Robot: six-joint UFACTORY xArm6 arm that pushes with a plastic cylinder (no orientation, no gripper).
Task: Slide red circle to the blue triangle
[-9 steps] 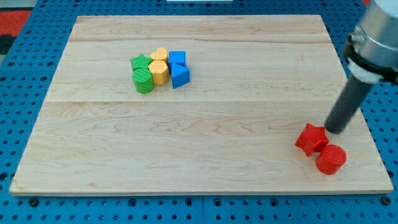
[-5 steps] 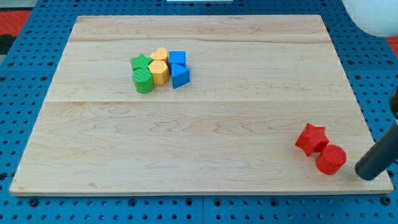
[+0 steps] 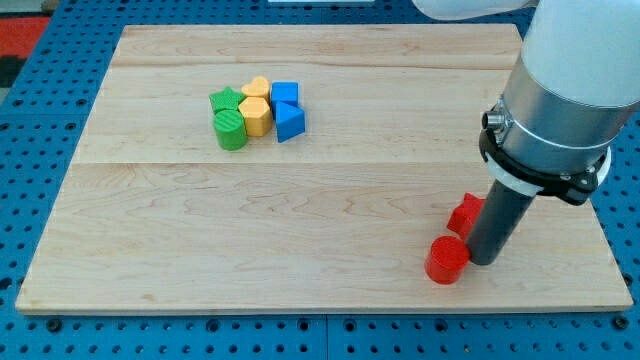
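The red circle [image 3: 446, 261] lies near the view's bottom right of the wooden board [image 3: 300, 220]. My tip [image 3: 484, 260] stands right against its right side. The red star [image 3: 464, 214] sits just above the circle, partly hidden behind the rod. The blue triangle [image 3: 290, 123] is far off at the view's upper left, at the right end of a cluster of blocks.
The cluster also holds a blue cube [image 3: 285, 94], two yellow blocks [image 3: 256, 115] [image 3: 256, 89], a green star [image 3: 226, 100] and a green cylinder [image 3: 230, 131]. The arm's large grey body [image 3: 565, 90] fills the view's upper right.
My tip swung from above the red star round to the right of the red circle, then pushed left. The circle slid left by about two blocks' width. The star shifted left too.
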